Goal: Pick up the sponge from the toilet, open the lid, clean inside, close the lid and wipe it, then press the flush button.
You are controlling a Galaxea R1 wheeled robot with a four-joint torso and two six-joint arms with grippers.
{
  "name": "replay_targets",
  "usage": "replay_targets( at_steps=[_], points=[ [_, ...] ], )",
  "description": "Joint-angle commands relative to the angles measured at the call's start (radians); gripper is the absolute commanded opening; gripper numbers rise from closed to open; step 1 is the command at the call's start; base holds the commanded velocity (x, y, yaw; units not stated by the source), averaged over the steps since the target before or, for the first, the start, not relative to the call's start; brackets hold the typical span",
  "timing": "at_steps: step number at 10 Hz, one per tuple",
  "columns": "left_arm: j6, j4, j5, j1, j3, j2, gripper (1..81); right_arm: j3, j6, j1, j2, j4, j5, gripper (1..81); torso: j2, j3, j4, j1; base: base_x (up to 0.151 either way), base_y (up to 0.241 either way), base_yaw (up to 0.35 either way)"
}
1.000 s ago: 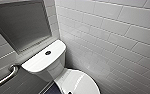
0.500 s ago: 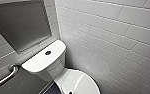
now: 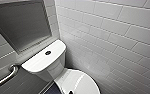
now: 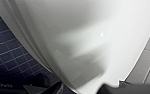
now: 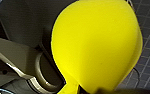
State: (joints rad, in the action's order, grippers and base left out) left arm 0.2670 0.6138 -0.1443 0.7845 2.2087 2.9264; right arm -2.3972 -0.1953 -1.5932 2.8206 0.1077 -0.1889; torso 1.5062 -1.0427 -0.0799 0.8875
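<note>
The white toilet (image 3: 56, 65) stands against the tiled wall. The dark round flush button (image 3: 48, 52) sits in the middle of its tank top. Below the tank the glossy oval lid (image 3: 77, 82) lies shut. In the right wrist view the bright yellow sponge (image 5: 96, 45) bulges large, and my right gripper (image 5: 87, 88) is shut on its pinched end. My left gripper (image 4: 87, 89) hangs open close above the toilet's smooth white surface (image 4: 91, 37), holding nothing.
A metal grab bar (image 3: 4, 77) runs along the wall left of the tank. A grey recessed panel (image 3: 21, 23) sits above the tank. White wall tiles (image 3: 111, 37) close in on the right. Dark blue floor tiles (image 4: 8, 57) lie beside the bowl.
</note>
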Motion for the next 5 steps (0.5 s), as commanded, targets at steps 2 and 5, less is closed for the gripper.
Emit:
replay_targets(
  at_steps=[2, 5],
  points=[
    [-0.009, 0.011, 0.022, -0.161, -0.029, 0.028, 81.1, 0.004, -0.003, -0.023, -0.016, -0.005, 0.083, 1.0, 0.000, 0.000, 0.000, 0.000, 0.000, 0.000, 0.000],
    [-0.015, 0.001, 0.028, -0.161, -0.035, 0.028, 81.1, 0.007, -0.003, -0.023, -0.016, -0.003, 0.083, 1.0, 0.000, 0.000, 0.000, 0.000, 0.000, 0.000, 0.000]
  ],
)
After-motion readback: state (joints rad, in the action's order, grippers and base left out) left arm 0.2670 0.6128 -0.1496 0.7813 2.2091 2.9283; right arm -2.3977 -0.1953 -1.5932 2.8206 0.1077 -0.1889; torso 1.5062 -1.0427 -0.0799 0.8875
